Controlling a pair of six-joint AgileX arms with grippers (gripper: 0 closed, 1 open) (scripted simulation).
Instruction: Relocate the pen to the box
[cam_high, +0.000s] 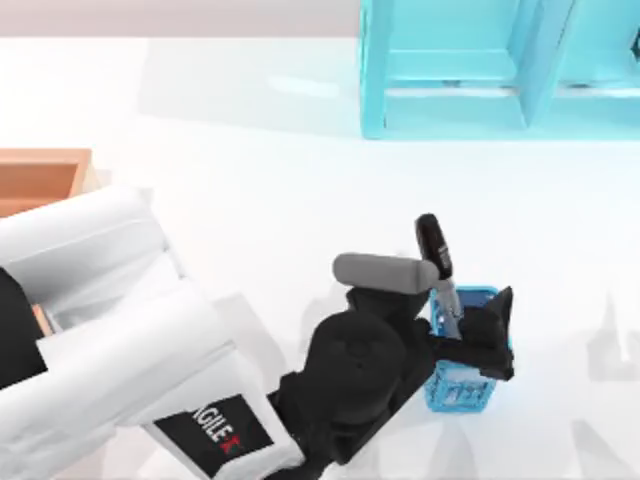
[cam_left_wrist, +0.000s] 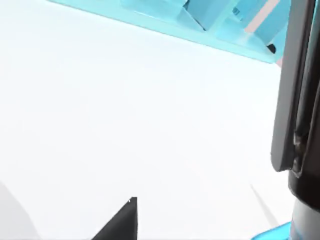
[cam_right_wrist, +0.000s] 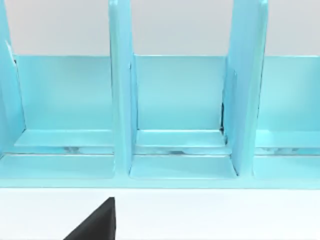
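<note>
Left pincer (cam_high: 462, 318) sat over the small blue mesh cup (cam_high: 462, 385) in the top view, right of the table's middle and toward its near edge, with the dark fingers covering part of the cup. It was pinching the marker-like pen with the thick black cap and slim silver-grey barrel (cam_high: 438, 262). The cap stuck out above the cup, leaning toward the far side, while the lower barrel ran down between the fingers and was lost behind them. Whether the pen's tip rested inside the cup or hung above it, I could not tell.

From the left wrist, the pen (cam_left_wrist: 297, 100) rose as a tall dark bar close to the lens, cut off at the frame's edge, with a sliver of the cup's blue rim (cam_left_wrist: 272, 233) beneath it and one black fingertip (cam_left_wrist: 122, 222) poking in over the white table (cam_left_wrist: 125, 110).

At the table's left side, the shallow tray-like box of orange-brown wood with pale rims (cam_high: 42, 180) was largely hidden under the white arm, well apart from the pen.

Along the far side stood the turquoise shelf unit (cam_high: 480, 70), cropped at the top. The right wrist camera faced its compartments (cam_right_wrist: 180, 100), and a single black fingertip (cam_right_wrist: 97, 222) showed; the right pincer's state I cannot tell.
</note>
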